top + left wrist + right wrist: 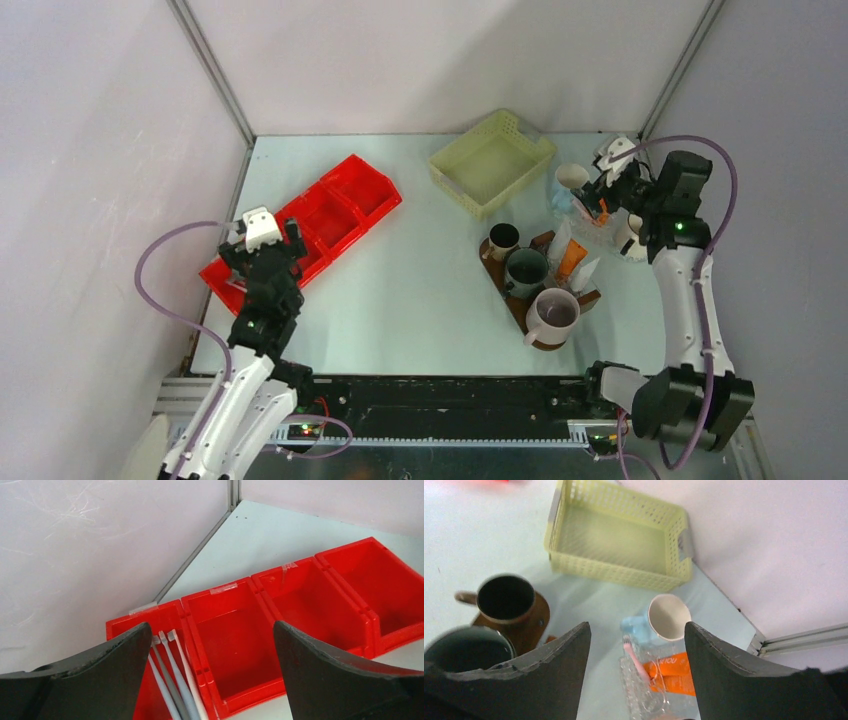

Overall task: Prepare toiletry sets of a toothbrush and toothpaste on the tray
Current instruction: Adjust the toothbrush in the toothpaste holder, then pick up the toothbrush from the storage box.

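Jaws apart on both: left end effector point(211, 627) over toothbrushes point(172, 680) in the red bin point(300, 595); right end effector point(636, 625) above a blue mug point(666, 617) and clear packet point(641, 695), beside the tray point(512, 298) bearing three mugs point(526, 270)

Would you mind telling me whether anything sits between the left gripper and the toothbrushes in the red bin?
Nothing visible does. The toothbrushes lie uncovered in the end compartment of the red bin, just below the open left gripper.

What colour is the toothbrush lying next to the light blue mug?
Pink; the toothbrush shows best in the right wrist view.
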`<control>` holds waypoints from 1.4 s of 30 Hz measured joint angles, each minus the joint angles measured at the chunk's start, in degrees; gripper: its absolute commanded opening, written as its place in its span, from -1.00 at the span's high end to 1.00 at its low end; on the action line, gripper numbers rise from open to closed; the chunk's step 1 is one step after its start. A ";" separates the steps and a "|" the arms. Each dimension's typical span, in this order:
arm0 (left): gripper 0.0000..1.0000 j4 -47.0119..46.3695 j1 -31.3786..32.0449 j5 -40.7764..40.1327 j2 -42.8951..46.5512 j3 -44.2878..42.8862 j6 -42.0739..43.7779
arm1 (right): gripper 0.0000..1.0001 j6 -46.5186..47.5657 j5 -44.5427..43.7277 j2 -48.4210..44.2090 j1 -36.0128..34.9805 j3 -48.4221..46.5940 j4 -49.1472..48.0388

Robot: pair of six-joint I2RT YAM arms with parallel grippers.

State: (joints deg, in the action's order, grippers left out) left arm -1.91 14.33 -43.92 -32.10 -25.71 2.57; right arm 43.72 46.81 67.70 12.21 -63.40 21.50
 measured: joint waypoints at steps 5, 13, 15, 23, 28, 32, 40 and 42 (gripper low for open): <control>-0.97 10.21 0.00 -1.84 -6.45 -8.22 -9.81 | -0.45 -19.08 -7.39 -5.14 -3.56 2.43 -11.45; -0.89 29.55 -7.78 -2.08 -15.06 -14.47 -27.45 | -0.73 -41.20 -23.52 -14.01 -6.75 8.04 -23.08; -0.90 32.94 -12.41 -0.35 -15.26 -14.45 -31.15 | -0.95 -45.40 -27.47 -16.48 -7.76 10.75 -25.11; -0.87 40.02 -23.71 5.62 -18.45 -14.45 -41.86 | -0.99 -57.00 -38.62 -20.20 -10.21 15.15 -30.10; -0.63 41.05 -27.65 8.66 -20.72 -14.45 -45.22 | -0.99 -63.19 -45.90 -20.26 -13.22 15.15 -30.67; -0.42 40.57 -31.82 11.93 -23.10 -14.45 -47.01 | -0.99 -65.31 -50.25 -21.05 -15.47 15.17 -30.56; -0.10 37.70 -34.03 17.70 -30.75 -14.36 -50.14 | -0.99 -66.69 -51.98 -24.15 -14.99 15.17 -30.36; -0.04 36.72 -34.32 18.75 -32.41 -14.36 -50.60 | -0.99 -66.79 -51.60 -24.83 -14.58 15.17 -30.08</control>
State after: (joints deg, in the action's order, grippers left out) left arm 34.81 -19.99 -25.17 -64.51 -40.07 -48.03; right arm -23.07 -4.80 42.87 -2.37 -48.23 -8.58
